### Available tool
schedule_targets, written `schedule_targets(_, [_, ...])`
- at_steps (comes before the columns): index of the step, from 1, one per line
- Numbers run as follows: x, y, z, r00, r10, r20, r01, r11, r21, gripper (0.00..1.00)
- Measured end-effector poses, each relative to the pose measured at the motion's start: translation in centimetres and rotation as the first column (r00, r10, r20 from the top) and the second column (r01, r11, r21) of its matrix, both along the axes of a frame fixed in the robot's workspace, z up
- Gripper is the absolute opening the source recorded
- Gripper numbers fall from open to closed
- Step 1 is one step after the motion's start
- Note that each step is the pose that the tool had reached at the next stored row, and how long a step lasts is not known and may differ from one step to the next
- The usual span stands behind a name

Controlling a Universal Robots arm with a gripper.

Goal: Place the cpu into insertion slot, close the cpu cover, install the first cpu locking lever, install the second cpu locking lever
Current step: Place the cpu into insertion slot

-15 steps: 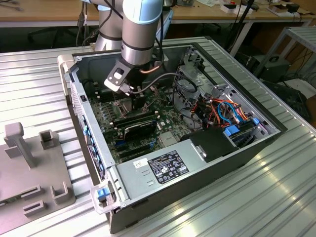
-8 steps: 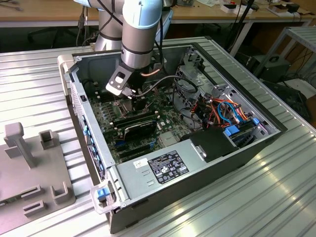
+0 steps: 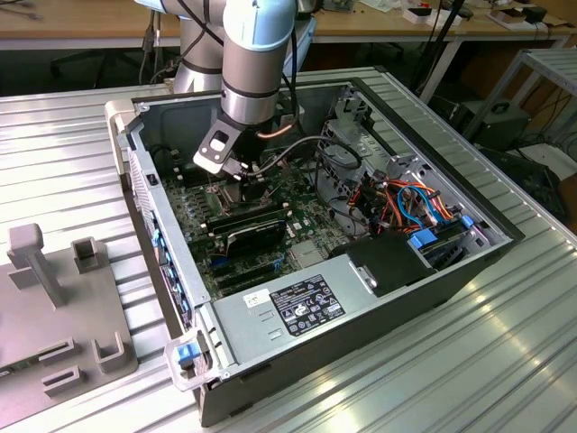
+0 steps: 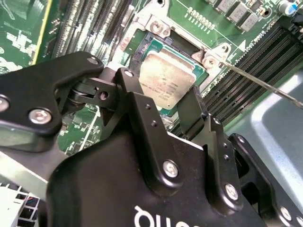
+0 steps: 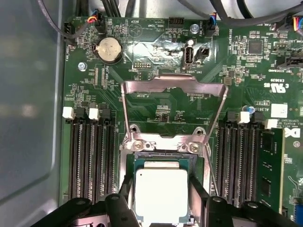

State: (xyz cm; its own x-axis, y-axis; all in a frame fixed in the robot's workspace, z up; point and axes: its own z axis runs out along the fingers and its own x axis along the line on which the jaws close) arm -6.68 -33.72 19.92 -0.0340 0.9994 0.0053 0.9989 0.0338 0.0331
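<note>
Fingers (image 4: 137, 109) of the gripper (image 5: 161, 182) sit closest to the wrist cameras. They are black and set narrow, one against each of two opposite edges of the cpu (image 5: 161, 198), so to my eye the chip is pinched between them. The cpu lies flat with its dull metal top up, down in the insertion slot (image 5: 163, 156) or resting right on it; whether it is fully seated I cannot tell. I'd judge it a light, stiff, thin thing. Its metal lid looks smooth and apt to slip, and the delicate side is underneath, where it meets the socket. The sound place to take it is just where the fingers are, on the side edges, kept level and never pressed down at a tilt. Beyond the chip the cpu cover (image 5: 173, 84) stands open on its hinge, green board showing through its square window, well clear of the slot. A locking lever (image 4: 255, 80), a thin wire rod, juts out free beside the socket, not hooked down. Long black memory slots (image 5: 90, 161) flank the socket on both sides, and past the cover a round coin cell (image 5: 110, 49) sits on the board. From across the room, the arm (image 3: 257, 63) reaches down into the open computer case (image 3: 135, 171), which lies on a ribbed metal table (image 3: 505, 361).
</note>
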Motion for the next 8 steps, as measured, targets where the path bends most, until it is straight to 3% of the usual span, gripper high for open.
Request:
schedule_targets(2, [0.00,-0.01,0.03,1.0000,0.000,-0.0001,0.000,1.0000,-0.0086,0.57])
schedule_targets(8, [0.00,-0.01,0.05,1.0000,-0.002,-0.0003,0.002,1.0000,-0.0090,0.55])
